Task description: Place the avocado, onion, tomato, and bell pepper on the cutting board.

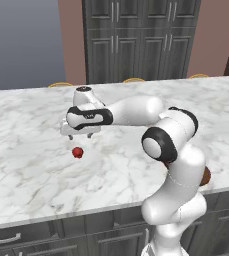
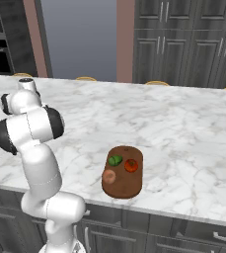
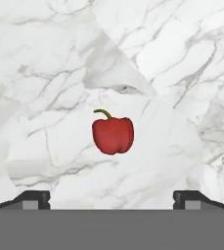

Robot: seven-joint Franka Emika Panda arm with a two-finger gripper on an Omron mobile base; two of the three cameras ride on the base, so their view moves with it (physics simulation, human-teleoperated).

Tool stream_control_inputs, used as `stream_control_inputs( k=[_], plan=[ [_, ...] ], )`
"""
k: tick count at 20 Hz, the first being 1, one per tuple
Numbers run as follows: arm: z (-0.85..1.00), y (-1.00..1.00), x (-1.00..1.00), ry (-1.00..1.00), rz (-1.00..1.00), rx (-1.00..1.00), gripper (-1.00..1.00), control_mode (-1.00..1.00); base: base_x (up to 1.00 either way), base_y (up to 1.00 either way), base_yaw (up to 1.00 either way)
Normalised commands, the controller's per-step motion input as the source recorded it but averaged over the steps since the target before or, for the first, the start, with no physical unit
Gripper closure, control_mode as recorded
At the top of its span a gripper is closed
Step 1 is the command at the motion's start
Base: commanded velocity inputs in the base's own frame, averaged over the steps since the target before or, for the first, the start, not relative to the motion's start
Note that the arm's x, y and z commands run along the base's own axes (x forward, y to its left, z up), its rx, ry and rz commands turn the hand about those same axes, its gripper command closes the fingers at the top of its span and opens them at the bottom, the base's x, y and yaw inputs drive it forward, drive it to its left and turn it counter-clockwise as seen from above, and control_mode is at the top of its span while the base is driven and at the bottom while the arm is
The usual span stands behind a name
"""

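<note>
Gripper (image 1: 81, 135) hangs just above the marble counter (image 1: 31, 170), pointing down, its jaws spread wide with nothing between them. Directly beneath it, a little toward the counter's front edge in the left base view, lies the red bell pepper (image 1: 77, 152), alone on the bare marble. In the hand view the bell pepper (image 3: 113, 135) sits centred ahead of the two dark fingertips (image 3: 33, 199), which stand far apart at either side; its green stem curls up from the top and it touches neither finger.

Well away, close to the counter's front edge in the right base view, rests the cutting board (image 2: 129, 188), a dark reddish-brown oval. Three items lie on it: the avocado (image 2: 115, 160) toward the board's far left part, the tomato (image 2: 131, 165) just beside it to the right, and the onion (image 2: 109, 176) nearer the front edge, on the left. The three sit close together but apart from one another.
</note>
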Motion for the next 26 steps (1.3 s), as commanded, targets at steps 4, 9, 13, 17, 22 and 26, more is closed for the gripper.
stream_control_inputs(
  k=[4, 9, 13, 17, 22, 26],
  plan=[
    [-0.3, 0.06, 0.3, 0.03, 0.0, 0.0, -1.0, -1.0, 0.0, 0.0, 0.0],
    [-0.31, 0.16, 0.31, 0.05, 0.0, 0.0, -1.0, -1.0, 0.0, 0.0, 0.0],
    [-0.28, 0.15, 0.33, 0.05, 0.0, 0.0, -1.0, -1.0, 0.0, 0.0, 0.0],
    [-0.2, 0.02, 0.21, 0.02, 0.0, 0.0, -1.0, -1.0, 0.0, 0.0, 0.0],
    [-0.17, 0.0, 0.02, 0.0, 0.0, 0.0, -1.0, -1.0, 0.0, 0.0, 0.0],
    [-0.19, 0.0, 0.0, 0.0, 0.0, 0.0, -1.0, -1.0, 0.0, 0.0, 0.0]
  ],
)
